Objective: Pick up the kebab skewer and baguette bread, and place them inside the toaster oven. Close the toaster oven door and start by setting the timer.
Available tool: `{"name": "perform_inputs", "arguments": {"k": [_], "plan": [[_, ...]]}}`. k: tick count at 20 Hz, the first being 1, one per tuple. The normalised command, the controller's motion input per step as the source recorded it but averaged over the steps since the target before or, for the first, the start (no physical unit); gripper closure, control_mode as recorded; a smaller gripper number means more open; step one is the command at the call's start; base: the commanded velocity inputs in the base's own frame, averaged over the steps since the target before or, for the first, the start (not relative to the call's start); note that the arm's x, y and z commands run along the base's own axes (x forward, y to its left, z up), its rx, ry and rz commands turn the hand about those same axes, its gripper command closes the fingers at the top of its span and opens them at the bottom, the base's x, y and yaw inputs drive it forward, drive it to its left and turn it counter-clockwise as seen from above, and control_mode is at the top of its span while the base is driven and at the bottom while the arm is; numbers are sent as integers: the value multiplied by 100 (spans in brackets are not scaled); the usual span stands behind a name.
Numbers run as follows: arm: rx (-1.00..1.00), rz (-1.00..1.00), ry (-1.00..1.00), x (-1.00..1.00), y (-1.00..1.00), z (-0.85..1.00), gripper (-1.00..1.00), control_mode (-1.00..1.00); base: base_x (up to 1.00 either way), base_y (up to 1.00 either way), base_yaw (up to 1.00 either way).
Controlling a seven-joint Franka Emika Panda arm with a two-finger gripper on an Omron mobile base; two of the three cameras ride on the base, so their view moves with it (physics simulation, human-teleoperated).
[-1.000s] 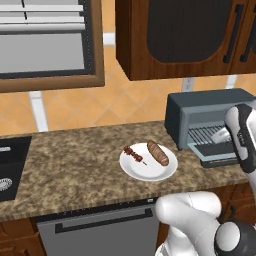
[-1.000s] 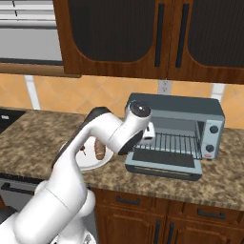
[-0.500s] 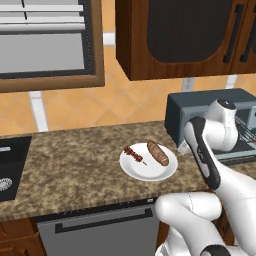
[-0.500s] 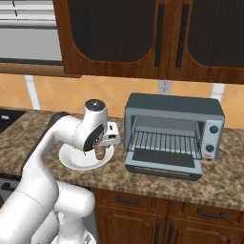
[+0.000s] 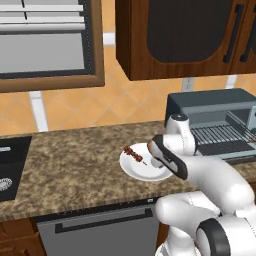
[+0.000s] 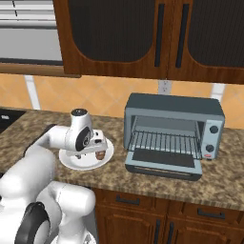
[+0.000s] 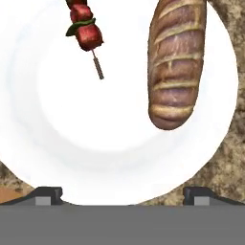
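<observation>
The kebab skewer (image 7: 85,28), with dark red chunks, and the golden-brown baguette bread (image 7: 176,62) lie side by side on a white plate (image 7: 119,139). My gripper (image 7: 123,195) hovers open right above the plate, fingertips (image 7: 48,194) spread wide and holding nothing. From the left base view the skewer (image 5: 134,154) shows on the plate (image 5: 131,169), while my hand (image 5: 159,159) hides the bread. The blue-grey toaster oven (image 6: 174,126) stands right of the plate (image 6: 71,161), its door (image 6: 164,164) folded down flat and the wire rack (image 6: 164,142) bare.
Speckled granite counter (image 5: 70,170) runs left to a dark sink (image 5: 7,165). Wooden cabinets (image 6: 133,38) hang above the oven. A dishwasher front (image 5: 100,230) sits under the counter. The oven's knobs (image 6: 213,138) are on its right side.
The arm has swung left from in front of the toaster oven to over the plate and come down close to it. Plate, skewer and bread have not moved.
</observation>
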Motion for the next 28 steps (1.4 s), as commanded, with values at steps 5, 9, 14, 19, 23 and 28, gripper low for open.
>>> {"name": "perform_inputs", "arguments": {"k": [5,9,14,19,23,28], "plan": [[0,0,9,41,-6,-15,-100,-100,0,0,0],[0,0,4,36,-2,-42,-100,-100,0,0,0],[0,0,0,39,-5,-38,-100,-100,0,0,0],[0,0,0,35,0,-40,-100,-100,0,0,0],[0,0,0,22,0,-19,-100,-100,0,0,0],[0,0,-3,-10,0,-8,100,-100,0,0,0]]}}
